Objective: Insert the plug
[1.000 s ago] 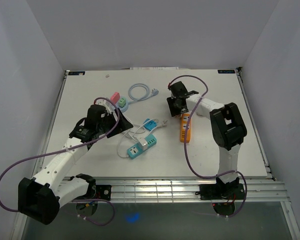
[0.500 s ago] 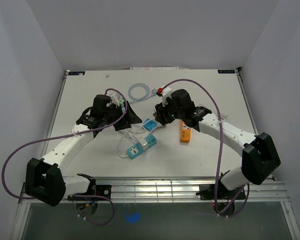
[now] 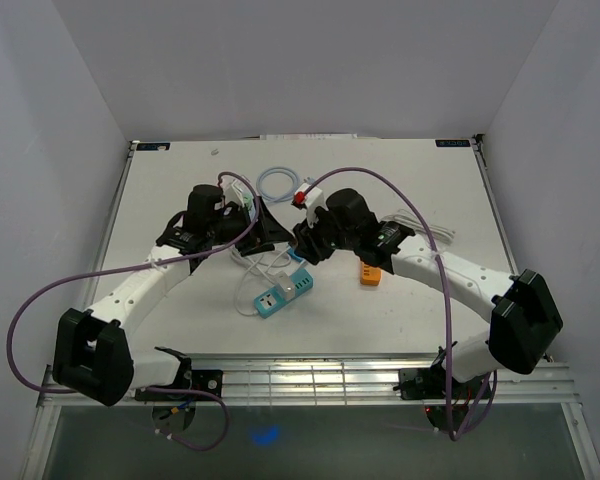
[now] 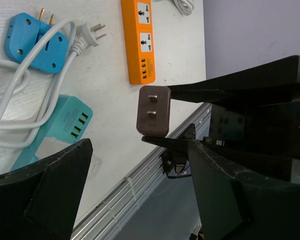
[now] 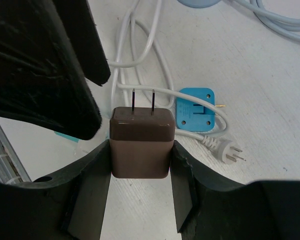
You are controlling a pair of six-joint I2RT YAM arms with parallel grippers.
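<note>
Right gripper [image 5: 140, 170], clamping the brown plug [image 5: 140, 142] (prongs outward), has slid left, nearer the wide-open left gripper [image 4: 135, 197].

My right gripper [image 5: 140, 155] is over the middle of the table [image 3: 430, 190], w/ the adapter plug [image 4: 153, 111] between its fingers, above the surface. My left gripper [image 3: 263, 232] is just beside it, on its left. Power strip [image 3: 370, 270] lies to the right of both, USB block [image 3: 285, 293] nearer to my bases, and cable coil [image 3: 278, 183] behind them, toward the far edge. Flat plug [image 5: 195, 112] & 3-pin plug [image 5: 225, 150] lie just beside each other on the table, left of the strip.
</note>
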